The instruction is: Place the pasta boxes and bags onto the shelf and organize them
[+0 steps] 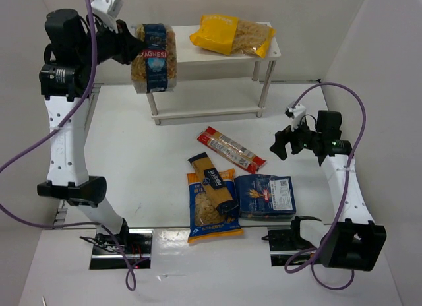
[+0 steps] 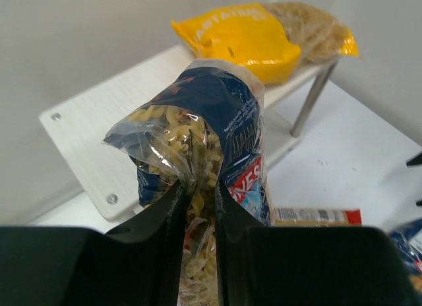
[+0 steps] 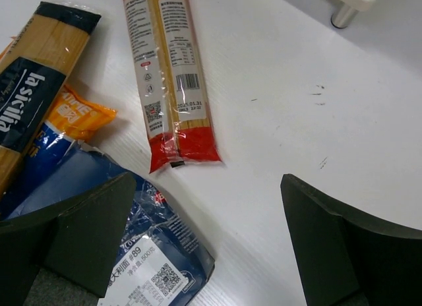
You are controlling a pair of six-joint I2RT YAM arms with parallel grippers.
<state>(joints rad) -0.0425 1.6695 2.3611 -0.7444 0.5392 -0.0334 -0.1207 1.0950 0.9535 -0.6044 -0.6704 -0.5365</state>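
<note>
Nearest the arm bases, the blue-orange bag (image 1: 210, 217) lies flat on the desk (image 1: 132, 161), with the long yellow box (image 1: 212, 181) set slantwise across its top. Just to its right lies the flat dark blue pack (image 1: 265, 195). A little farther on, the long red-clear packet (image 1: 231, 149) lies at a slant between those packs and the shelf (image 1: 204, 111). To its right the right claw (image 1: 285, 142) hovers above the desk with its jaws wide apart, holding nothing.

At the far side, the big yellow bag (image 1: 232, 34) lies on the right half of the shelf's top board. The left claw (image 2: 198, 194) is clamped on one end of the clear bag with dark blue label (image 1: 155, 57), holding it at the left end of the top board. Whether the bag touches the board cannot be told.
</note>
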